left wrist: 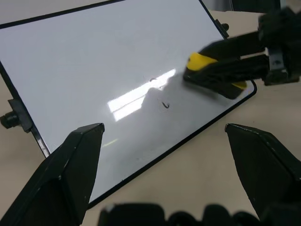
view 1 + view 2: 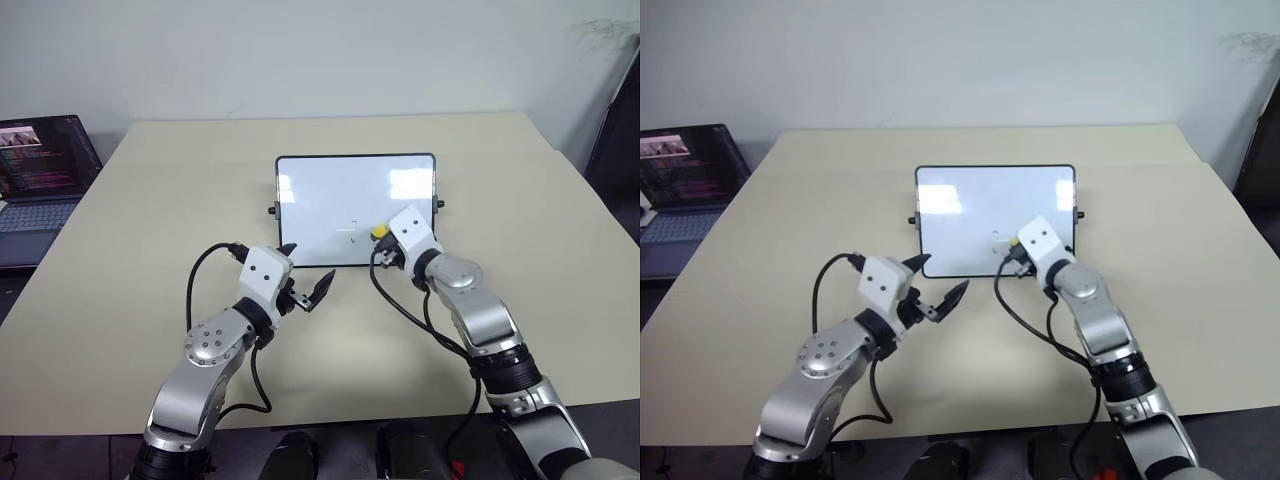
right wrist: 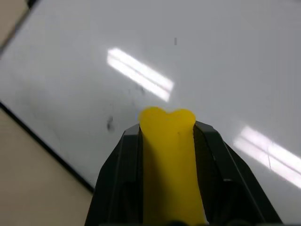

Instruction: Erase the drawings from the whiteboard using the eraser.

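Two grippers at the whiteboard [image 2: 330,190].
Right gripper [image 3: 168,123] clamps the eraser [image 3: 169,160] against it; left gripper [image 2: 305,288] spread wide, at seven o'clock.

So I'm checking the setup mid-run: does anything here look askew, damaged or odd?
Nothing stands out. The whiteboard sits propped on the table; the right gripper pinches the eraser at the board, with a few faint marks left. The left gripper hangs open nearby.

Both arms are silver-grey metal with rounded, screw-dotted joint housings, black collars and looping black cables, each ending in a white boxy wrist block and a gripper of two pointed black fingers [image 2: 322,287].
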`<state>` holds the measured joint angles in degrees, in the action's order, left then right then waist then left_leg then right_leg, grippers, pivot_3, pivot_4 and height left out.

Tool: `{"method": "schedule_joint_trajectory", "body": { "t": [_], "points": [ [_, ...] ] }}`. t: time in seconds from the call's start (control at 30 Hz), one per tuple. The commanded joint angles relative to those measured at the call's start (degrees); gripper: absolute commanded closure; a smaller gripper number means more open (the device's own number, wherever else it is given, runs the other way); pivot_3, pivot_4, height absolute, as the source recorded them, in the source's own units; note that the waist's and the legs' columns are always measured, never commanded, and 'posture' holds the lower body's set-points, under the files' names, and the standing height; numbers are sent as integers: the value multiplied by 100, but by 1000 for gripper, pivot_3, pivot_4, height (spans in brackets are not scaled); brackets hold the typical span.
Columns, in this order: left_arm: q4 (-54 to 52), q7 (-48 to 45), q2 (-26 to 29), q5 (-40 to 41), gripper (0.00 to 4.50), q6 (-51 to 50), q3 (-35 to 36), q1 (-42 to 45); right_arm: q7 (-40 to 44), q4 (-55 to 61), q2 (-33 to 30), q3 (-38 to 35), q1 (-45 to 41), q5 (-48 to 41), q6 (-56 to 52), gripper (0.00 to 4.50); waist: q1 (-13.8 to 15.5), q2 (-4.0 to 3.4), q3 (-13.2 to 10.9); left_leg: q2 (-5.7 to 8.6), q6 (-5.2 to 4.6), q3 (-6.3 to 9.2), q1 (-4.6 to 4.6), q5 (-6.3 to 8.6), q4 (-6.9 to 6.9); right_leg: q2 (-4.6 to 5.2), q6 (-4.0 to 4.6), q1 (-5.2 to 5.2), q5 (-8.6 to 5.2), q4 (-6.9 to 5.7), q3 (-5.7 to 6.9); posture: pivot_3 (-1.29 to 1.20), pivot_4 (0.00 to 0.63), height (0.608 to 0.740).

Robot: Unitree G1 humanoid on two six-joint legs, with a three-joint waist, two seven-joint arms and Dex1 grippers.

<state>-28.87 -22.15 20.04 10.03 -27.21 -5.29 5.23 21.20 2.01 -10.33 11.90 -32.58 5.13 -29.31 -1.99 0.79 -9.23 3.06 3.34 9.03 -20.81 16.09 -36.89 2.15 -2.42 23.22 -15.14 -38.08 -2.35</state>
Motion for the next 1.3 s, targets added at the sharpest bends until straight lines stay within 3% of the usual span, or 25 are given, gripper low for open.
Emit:
{"method": "schedule_joint_trajectory", "body": {
  "t": [0.03,0.2,0.5,1.3],
  "points": [
    [-132,-33,21,19,0,26,22,39,-63,125,206,-15,-330,-98,265,3356,13,0,0,0,2,1,-1,0,2,0,0,1,0,2,1,0,150,740],
    [-146,-19,21,8,0,5,9,23,-151,-648,398,148,-774,84,606,3356,20,0,0,7,7,2,-7,-1,4,3,-1,3,-1,11,1,0,150,740],
    [-277,58,7,6,0,-56,66,-98,-166,-1849,73,583,-1221,750,725,3356,11,-1,0,5,2,-1,-5,2,4,2,0,4,0,7,0,0,150,740],
    [-191,11,-23,19,0,11,30,-46,86,-371,-147,646,-9,902,-279,3356,20,0,0,4,-3,3,-2,4,-1,2,0,-2,0,3,1,0,150,740]
  ]
}}
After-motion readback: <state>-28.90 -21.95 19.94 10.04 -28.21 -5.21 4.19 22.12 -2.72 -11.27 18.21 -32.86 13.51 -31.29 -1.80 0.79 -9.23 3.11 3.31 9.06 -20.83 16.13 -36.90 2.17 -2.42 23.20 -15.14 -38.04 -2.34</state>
